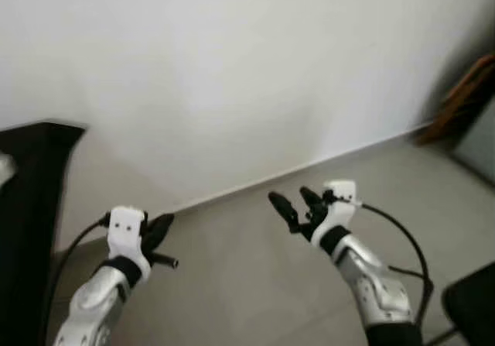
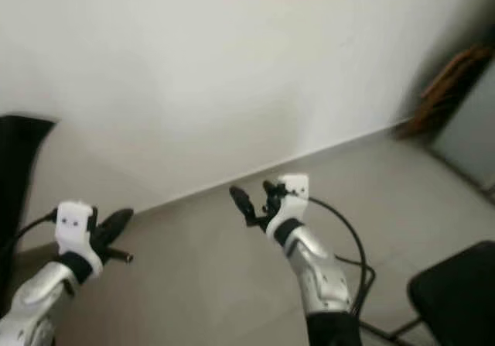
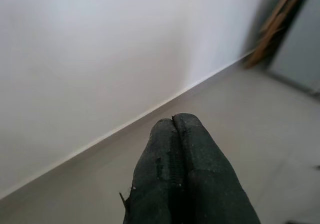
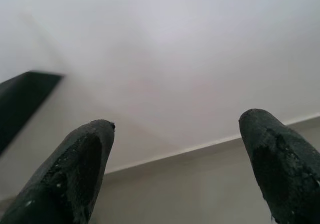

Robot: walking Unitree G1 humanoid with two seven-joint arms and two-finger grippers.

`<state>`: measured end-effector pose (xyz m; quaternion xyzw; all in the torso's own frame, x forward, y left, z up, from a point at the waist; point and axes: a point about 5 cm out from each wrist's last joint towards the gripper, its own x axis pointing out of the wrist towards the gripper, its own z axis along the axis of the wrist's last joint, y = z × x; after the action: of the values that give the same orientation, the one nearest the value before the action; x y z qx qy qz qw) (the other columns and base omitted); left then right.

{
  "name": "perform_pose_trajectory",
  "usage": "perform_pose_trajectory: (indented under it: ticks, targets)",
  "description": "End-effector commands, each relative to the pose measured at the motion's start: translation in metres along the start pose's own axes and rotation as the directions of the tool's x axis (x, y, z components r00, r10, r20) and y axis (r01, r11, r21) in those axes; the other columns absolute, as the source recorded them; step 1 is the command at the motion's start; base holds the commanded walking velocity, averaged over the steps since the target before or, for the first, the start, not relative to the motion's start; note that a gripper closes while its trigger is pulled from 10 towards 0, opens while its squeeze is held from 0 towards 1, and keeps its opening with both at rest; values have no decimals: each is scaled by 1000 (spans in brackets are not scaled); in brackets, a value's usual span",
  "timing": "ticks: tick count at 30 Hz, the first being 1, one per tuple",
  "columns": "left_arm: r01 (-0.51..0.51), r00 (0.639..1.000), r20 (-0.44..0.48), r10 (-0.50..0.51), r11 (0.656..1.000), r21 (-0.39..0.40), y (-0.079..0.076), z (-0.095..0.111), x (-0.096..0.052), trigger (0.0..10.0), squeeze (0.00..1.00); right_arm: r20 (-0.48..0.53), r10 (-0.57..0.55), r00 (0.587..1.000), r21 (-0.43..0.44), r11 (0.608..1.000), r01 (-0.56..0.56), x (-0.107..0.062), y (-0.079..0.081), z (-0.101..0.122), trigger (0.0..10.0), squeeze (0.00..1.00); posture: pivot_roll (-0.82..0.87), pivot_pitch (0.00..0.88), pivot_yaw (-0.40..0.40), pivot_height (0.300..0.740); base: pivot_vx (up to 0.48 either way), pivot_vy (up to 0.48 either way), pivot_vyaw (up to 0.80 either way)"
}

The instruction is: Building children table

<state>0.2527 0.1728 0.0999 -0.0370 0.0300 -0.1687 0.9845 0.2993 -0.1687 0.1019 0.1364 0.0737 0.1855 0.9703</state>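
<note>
Left eye view: both arms raised over the grey floor (image 1: 232, 284) facing a white wall (image 1: 232, 67). Left wrist view: left gripper (image 3: 173, 120), fingers pressed together, empty. Right wrist view: right gripper (image 4: 175, 134), fingers spread wide, holding nothing

A bare floor (image 1: 255, 284) of pale grey-beige tiles carries everything here. It meets a white wall (image 1: 232, 75) along a thin white skirting strip (image 1: 309, 166) that runs aslant from the lower left up toward the far right corner. At that far right corner a brown wooden piece (image 1: 464, 98) rests on the floor, leaning against the wall; what it is cannot be told through the blur. Just beside it stands a grey panel (image 1: 478, 145) at the right edge. At the near right edge of the floor sits a black object (image 2: 456, 288), and a tall black shape (image 1: 27, 222) stands at the left edge.
</note>
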Motion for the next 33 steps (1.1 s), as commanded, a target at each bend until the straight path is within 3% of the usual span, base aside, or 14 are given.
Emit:
perform_pose_trajectory:
  ticks: [1, 12, 22, 28, 33]
  targets:
    - [-19, 1000, -8, 19, 1000, 7, 6, 0, -5, 10000, 0, -3, 28, 1000, 9, 1000, -28, 3, 6, 1, 10000, 0, -78, 60, -11, 740, 401, 0, 0]
    - [-16, 1000, 4, 16, 1000, -3, 6, 1, -6, 10000, 0, -11, 59, 998, -15, 998, -59, 3, 9, 0, 10000, 0, -77, 62, -10, 740, 371, 0, 0]
    - [-14, 1000, 1, 14, 1000, 18, 6, 2, -7, 10000, 0, -39, 119, 992, -52, 991, -121, 2, 15, -2, 10000, 0, -75, 67, -10, 740, 0, 0, 788]
    - [7, 1000, -13, -7, 1000, 26, 5, 2, -7, 10000, 0, -42, 130, 991, -49, 990, -132, 2, 16, -2, 10000, 0, -77, 67, -5, 740, 0, -410, 788]
    - [-31, 999, 5, 31, 999, 15, 7, 3, -7, 10000, 0, -45, 135, 990, -47, 989, -137, 2, 16, -2, 10000, 0, -74, 67, -5, 740, 0, -196, 788]
